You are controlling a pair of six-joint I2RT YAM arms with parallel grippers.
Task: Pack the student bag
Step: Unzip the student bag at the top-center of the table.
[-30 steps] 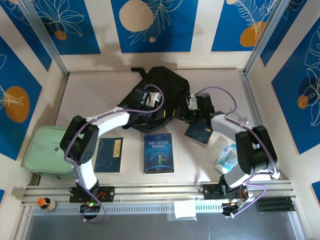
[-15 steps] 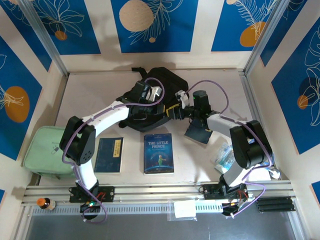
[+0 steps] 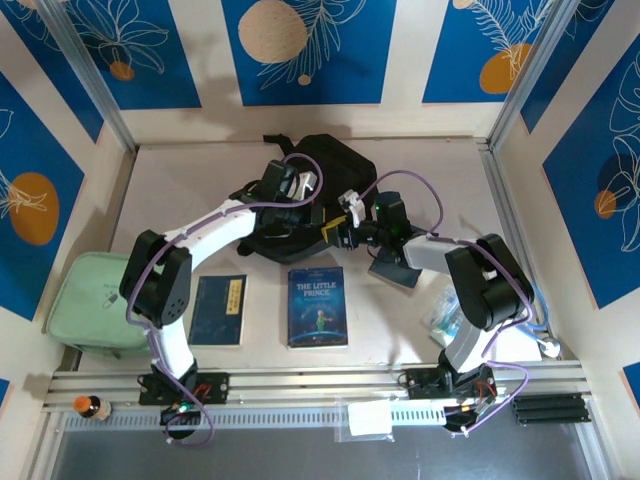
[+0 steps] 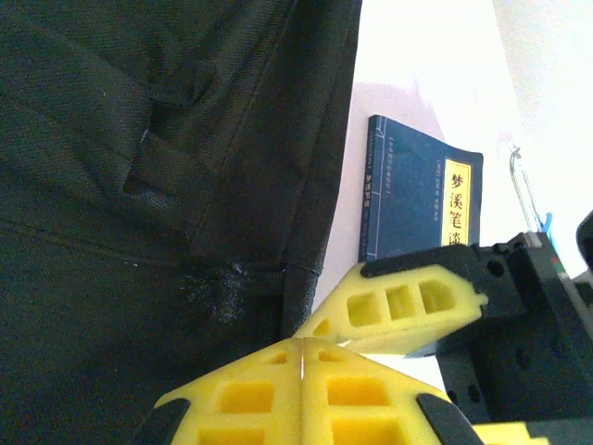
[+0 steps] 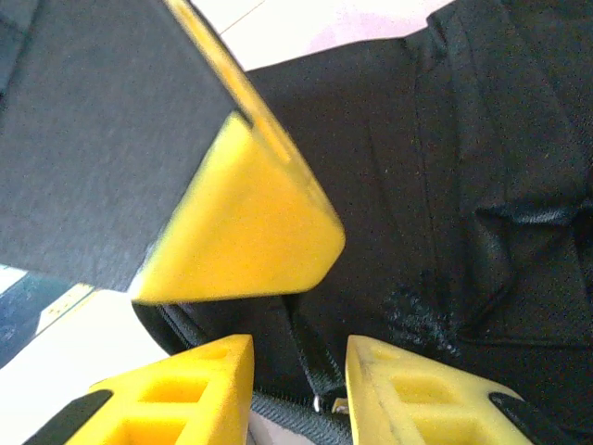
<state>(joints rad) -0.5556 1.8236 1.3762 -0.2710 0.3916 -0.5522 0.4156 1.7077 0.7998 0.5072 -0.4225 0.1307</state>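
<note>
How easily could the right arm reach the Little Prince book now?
Probably yes: the book lies flat and uncovered, just in front of the bag edge where the right claw is.

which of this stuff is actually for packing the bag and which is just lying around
For the job:
- backpack
- likely to go in: Little Prince book, blue book, dark book at the right
- perhaps the green case

Probably just lying about:
- small bottle
- clear bag at the front
- plastic packet

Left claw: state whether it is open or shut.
Shut. The left claw has its yellow pads pressed together, no gap between them.
</note>
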